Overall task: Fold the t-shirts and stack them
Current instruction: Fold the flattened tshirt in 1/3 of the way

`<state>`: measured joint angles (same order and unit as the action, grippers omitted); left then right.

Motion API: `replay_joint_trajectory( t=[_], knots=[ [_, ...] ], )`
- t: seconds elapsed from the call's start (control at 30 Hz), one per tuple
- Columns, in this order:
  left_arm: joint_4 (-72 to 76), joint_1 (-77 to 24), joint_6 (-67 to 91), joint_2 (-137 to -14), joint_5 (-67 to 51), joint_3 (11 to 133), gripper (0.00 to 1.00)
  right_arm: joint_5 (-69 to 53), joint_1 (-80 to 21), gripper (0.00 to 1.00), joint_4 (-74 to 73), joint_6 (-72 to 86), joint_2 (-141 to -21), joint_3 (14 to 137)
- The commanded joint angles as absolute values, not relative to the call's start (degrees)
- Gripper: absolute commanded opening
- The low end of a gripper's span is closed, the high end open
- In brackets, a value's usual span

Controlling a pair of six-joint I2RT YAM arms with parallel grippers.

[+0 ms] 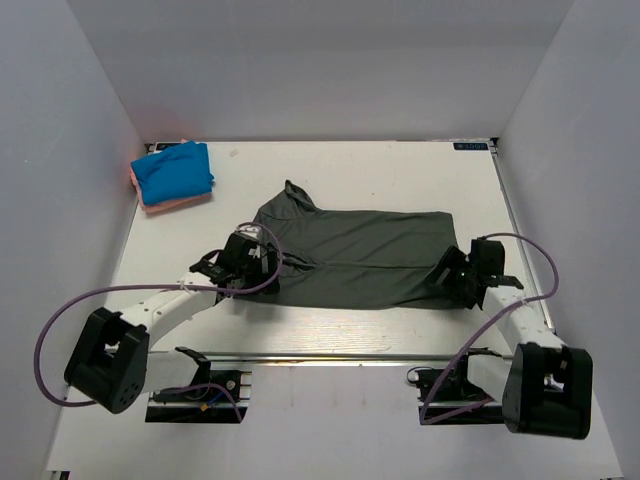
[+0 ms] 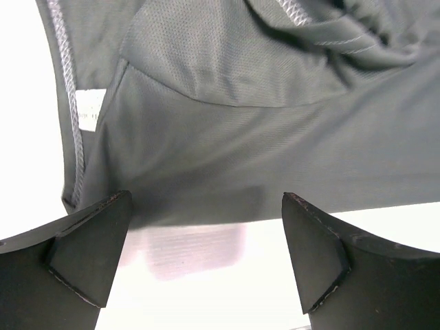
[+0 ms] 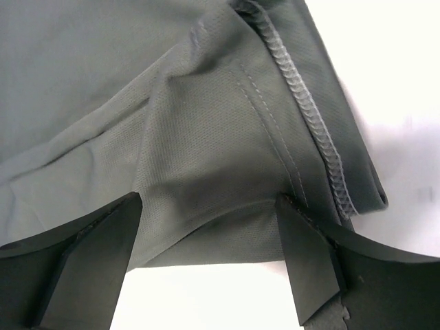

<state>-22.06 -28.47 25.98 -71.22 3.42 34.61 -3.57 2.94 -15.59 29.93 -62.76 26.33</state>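
The large dark grey-green t-shirt (image 1: pixel 355 255) lies folded lengthwise across the middle of the table. My left gripper (image 1: pixel 243 268) is open at its left end, by the collar; the left wrist view shows the cloth's near edge (image 2: pixel 227 158) and a white label (image 2: pixel 89 110) just beyond the fingertips. My right gripper (image 1: pixel 458 275) is open at the shirt's right near corner; its fingers straddle the hem corner (image 3: pixel 227 185), the right fingertip (image 3: pixel 302 234) touching the cloth. The bright blue folded t-shirt (image 1: pixel 172 170) lies on the salmon-pink one (image 1: pixel 170 205) at the far left.
White walls close the table on the left, back and right. A metal rail (image 1: pixel 330 356) runs along the near edge between the arm bases. Purple cables (image 1: pixel 60 330) loop off both arms.
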Motion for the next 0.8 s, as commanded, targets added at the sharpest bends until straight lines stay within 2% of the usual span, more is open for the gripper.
replay_joint_trajectory(
  t=[0.0,0.17,0.27,0.5,0.77],
  knots=[
    [-23.38,-29.17,26.28,-67.6,3.08,38.13,1.0,-4.57,2.9,0.85,-28.91,30.33,-59.16,25.31],
    [-20.66,-29.18,23.3,-66.88,-0.26,42.88,1.0,-6.15,2.81,0.9,-31.03,26.99,-51.52,30.32],
    [-18.11,-29.18,21.88,-70.39,-3.16,45.43,1.0,-7.03,2.81,0.9,-30.5,25.32,-50.11,32.25],
    [-16.79,-29.18,20.04,-81.64,-12.73,48.87,1.0,-6.15,3.08,0.9,-30.41,24.7,-50.18,35.94],
    [-15.12,-29.71,19.51,-84.63,-15.91,48.96,1.0,-5.36,3.08,0.9,-29.45,24.61,-52.91,36.3]
  ],
)
